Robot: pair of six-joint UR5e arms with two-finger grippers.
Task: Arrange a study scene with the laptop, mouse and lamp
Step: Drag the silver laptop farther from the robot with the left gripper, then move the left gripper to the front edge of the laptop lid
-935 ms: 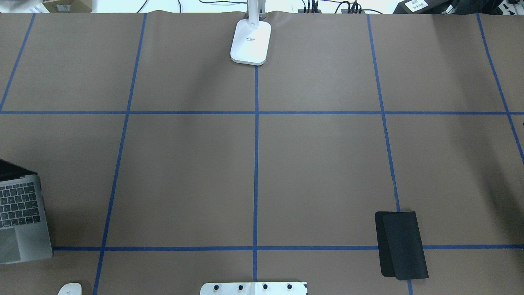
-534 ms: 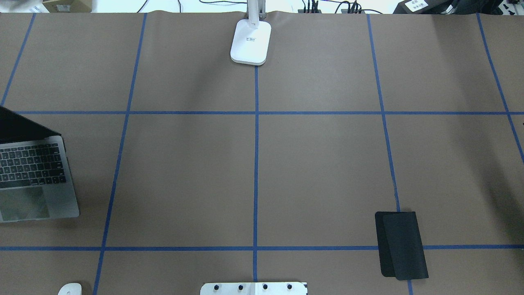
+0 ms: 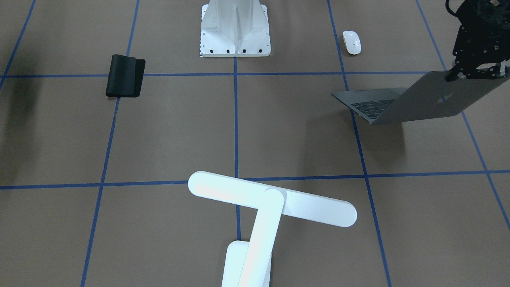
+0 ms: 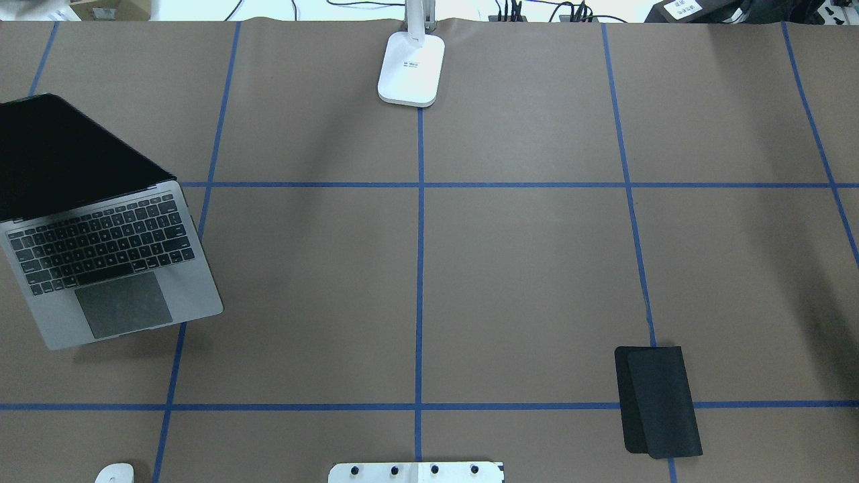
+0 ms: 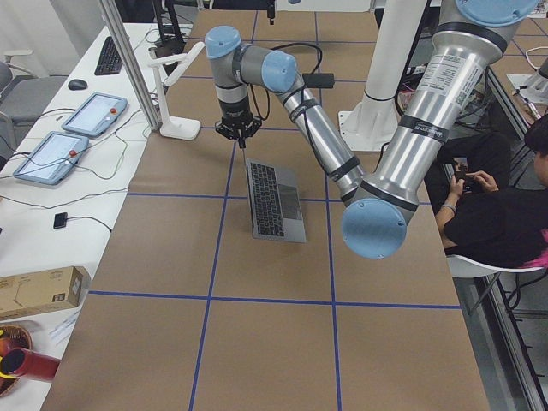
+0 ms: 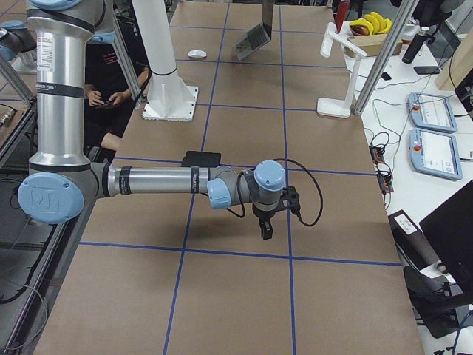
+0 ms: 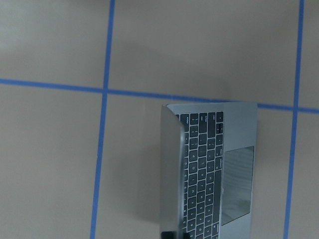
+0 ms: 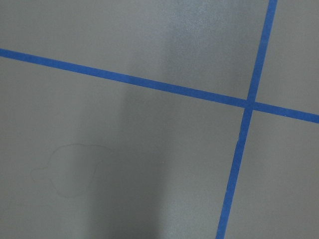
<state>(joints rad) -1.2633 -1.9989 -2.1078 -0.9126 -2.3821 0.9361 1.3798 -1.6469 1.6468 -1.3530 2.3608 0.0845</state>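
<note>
The laptop (image 4: 114,268) is open, dark grey with black keys, at the table's left side. It hangs tilted, and its shadow lies on the paper below it. My left gripper (image 3: 476,73) is shut on the top edge of its lid, above the apple logo. The laptop also shows in the left wrist view (image 7: 209,164). The white mouse (image 3: 352,42) lies near the table's front left corner. The white lamp (image 3: 271,203) stands at the far edge in the middle. My right gripper (image 6: 264,229) hangs over bare paper; I cannot tell if it is open or shut.
A folded black mouse pad (image 4: 658,399) lies at the front right. The white ribbed pedestal (image 3: 235,28) stands at the front middle. Blue tape lines divide the brown paper into squares. A seated person (image 5: 497,214) is beside the table.
The laptop has moved in from the overhead view's left edge, to the right and away from the robot, with my left gripper on its lid. Lamp, mouse and mouse pad have not moved.
</note>
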